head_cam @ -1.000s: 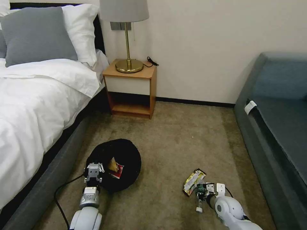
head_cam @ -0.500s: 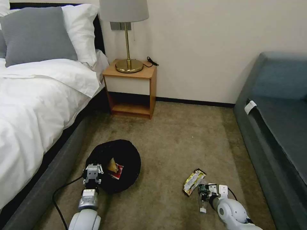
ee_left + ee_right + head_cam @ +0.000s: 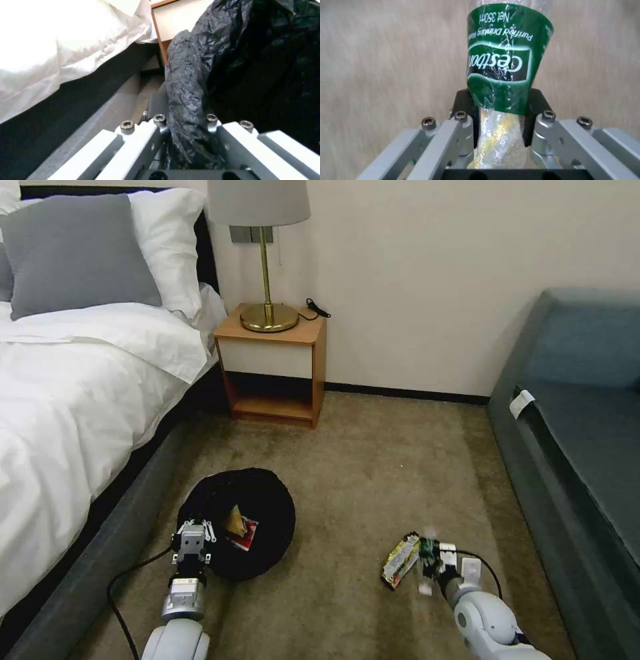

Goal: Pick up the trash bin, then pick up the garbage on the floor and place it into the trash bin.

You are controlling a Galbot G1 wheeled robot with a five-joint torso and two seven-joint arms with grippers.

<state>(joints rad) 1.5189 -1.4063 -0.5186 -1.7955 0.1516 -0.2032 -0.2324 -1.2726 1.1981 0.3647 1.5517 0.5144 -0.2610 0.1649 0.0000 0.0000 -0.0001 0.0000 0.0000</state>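
Tightly clamped: right gripper (image 3: 500, 125), bottle (image 3: 503, 65).

Open carpet (image 3: 373, 460) lay between the trash bin (image 3: 267, 500) and the sofa (image 3: 580, 460), the bed (image 3: 67, 400) crowded close on the bin's other side, the nightstand (image 3: 273, 367) beyond it, a foil wrapper (image 3: 400, 561) lying toward the sofa.

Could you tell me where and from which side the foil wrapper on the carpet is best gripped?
The foil wrapper lies flat on the carpet, long axis slanted. I would come from straight above and pinch across its narrow width near the middle, where the crinkled foil may give an edge. The right gripper is shut on the bottle beside it.
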